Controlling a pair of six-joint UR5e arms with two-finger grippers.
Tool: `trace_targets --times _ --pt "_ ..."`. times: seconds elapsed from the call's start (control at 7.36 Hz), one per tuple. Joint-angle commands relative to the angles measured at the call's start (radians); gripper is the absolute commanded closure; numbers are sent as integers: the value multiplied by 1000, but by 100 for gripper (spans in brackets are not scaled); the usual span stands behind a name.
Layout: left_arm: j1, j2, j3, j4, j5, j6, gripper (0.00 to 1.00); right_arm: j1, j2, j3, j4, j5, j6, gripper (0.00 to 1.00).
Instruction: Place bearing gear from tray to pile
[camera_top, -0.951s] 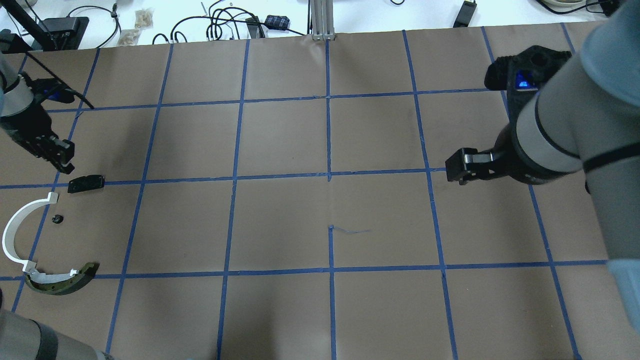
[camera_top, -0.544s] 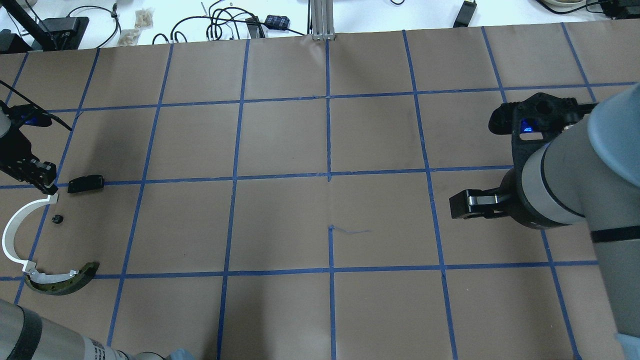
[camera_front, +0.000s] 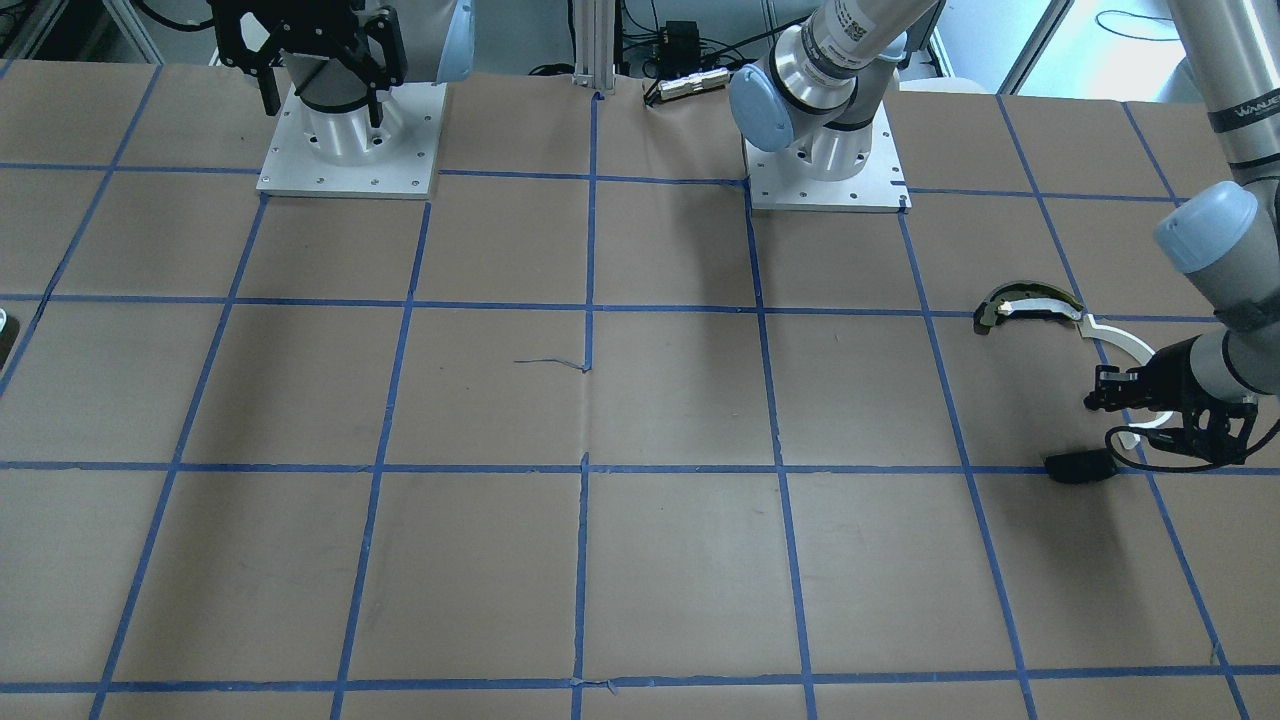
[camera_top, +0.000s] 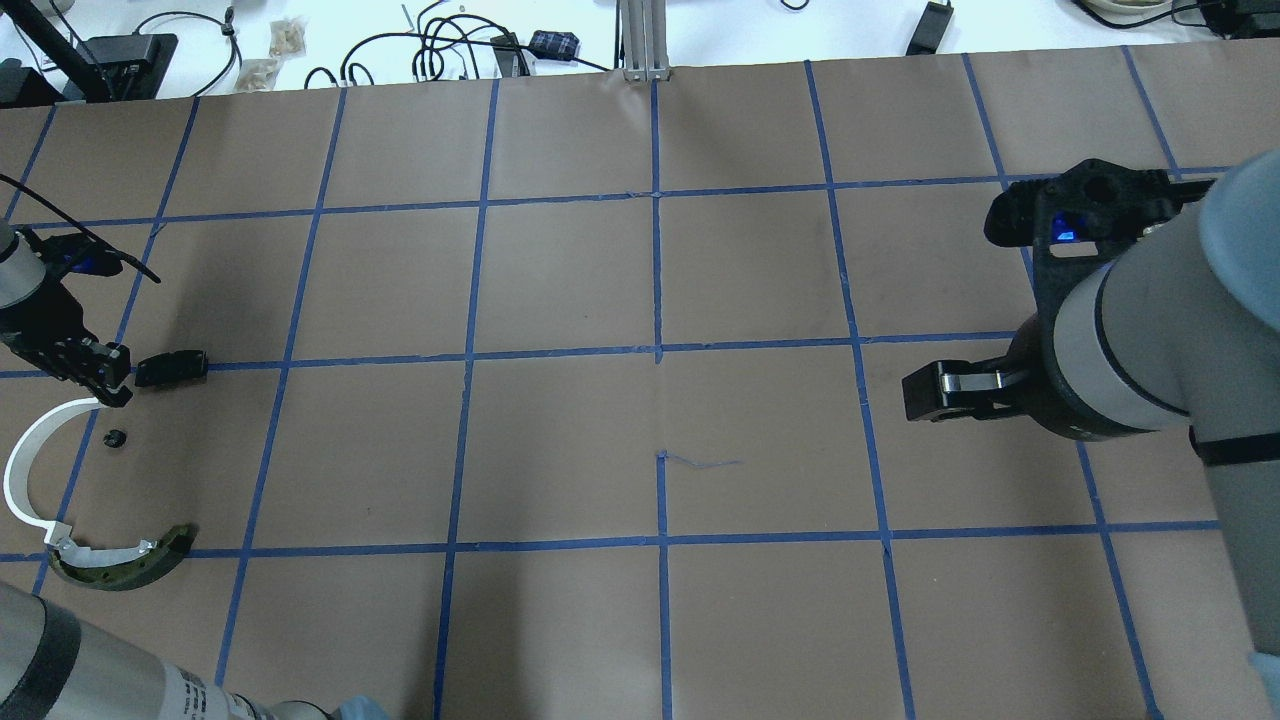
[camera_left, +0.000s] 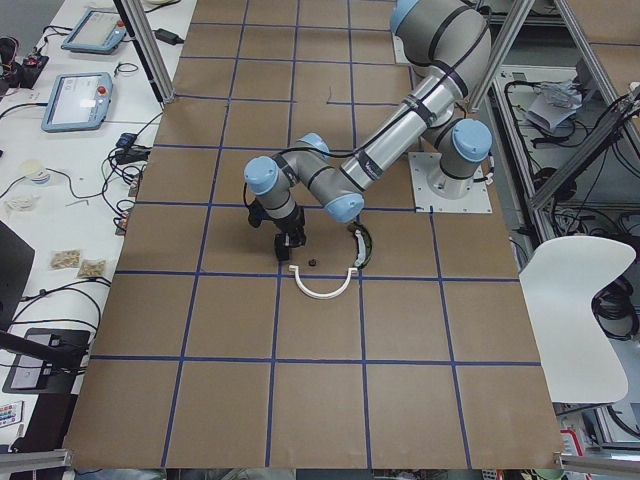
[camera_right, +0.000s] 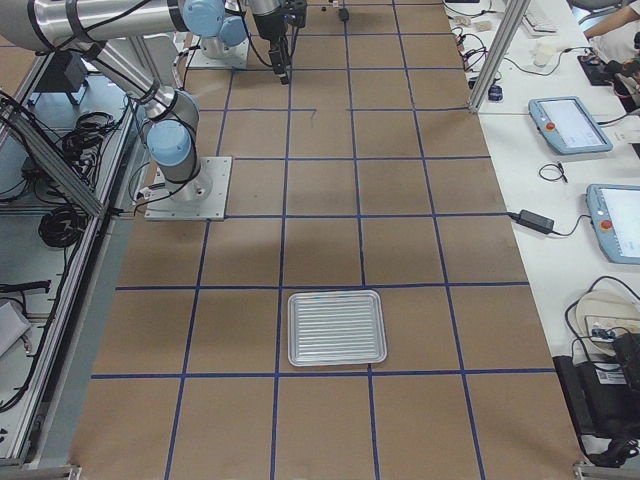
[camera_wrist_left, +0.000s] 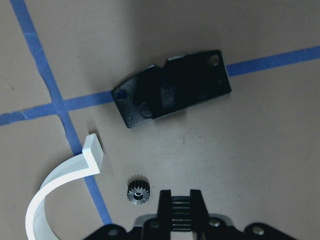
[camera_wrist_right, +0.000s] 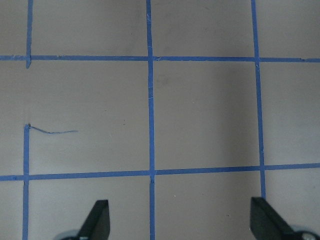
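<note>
The bearing gear (camera_top: 115, 437), a small dark toothed wheel, lies flat on the brown paper inside the pile, free of any gripper; it also shows as the gear (camera_wrist_left: 138, 190) in the left wrist view. Around it lie the white half-circle strip (camera_top: 25, 460), the curved black-and-cream piece (camera_top: 125, 562) and the black plate (camera_top: 172, 367). My left gripper (camera_top: 105, 378) hangs just above the strip's upper end, its fingers (camera_wrist_left: 181, 196) together and holding nothing. My right gripper (camera_top: 925, 392) hovers at the right with its fingertips (camera_wrist_right: 98, 216) wide apart. The silver tray (camera_right: 335, 295) shows in the exterior right view, and its corner at the front view's left edge.
Blue tape divides the brown paper into squares. Cables and small boxes (camera_top: 450, 50) lie on the white surface beyond the far edge. The two arm bases (camera_front: 345, 150) stand at the robot's side of the table.
My left gripper came down toward the pile, beside the black plate. The right arm drew back toward the robot's side. The gear stayed where it lies.
</note>
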Motion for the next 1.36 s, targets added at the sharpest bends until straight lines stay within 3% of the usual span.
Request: trace_targets --times 0.0,0.14,0.27,0.68,0.95,1.22 --pt "8 -1 -7 -14 23 0 46 -5 -3 6 6 -12 -2 0" --pt "6 8 -15 -17 64 -4 15 -4 9 20 0 -12 -1 0" --pt "6 14 -16 -38 64 -9 2 -1 14 21 -12 -9 -1 0" --pt "-27 34 3 -66 63 -45 0 -2 43 24 -11 2 6 0" --pt "-137 103 51 -133 26 -232 0 -4 86 20 -6 7 12 0" --pt "-274 202 112 -251 -99 -418 0 -7 85 37 1 1 13 0"
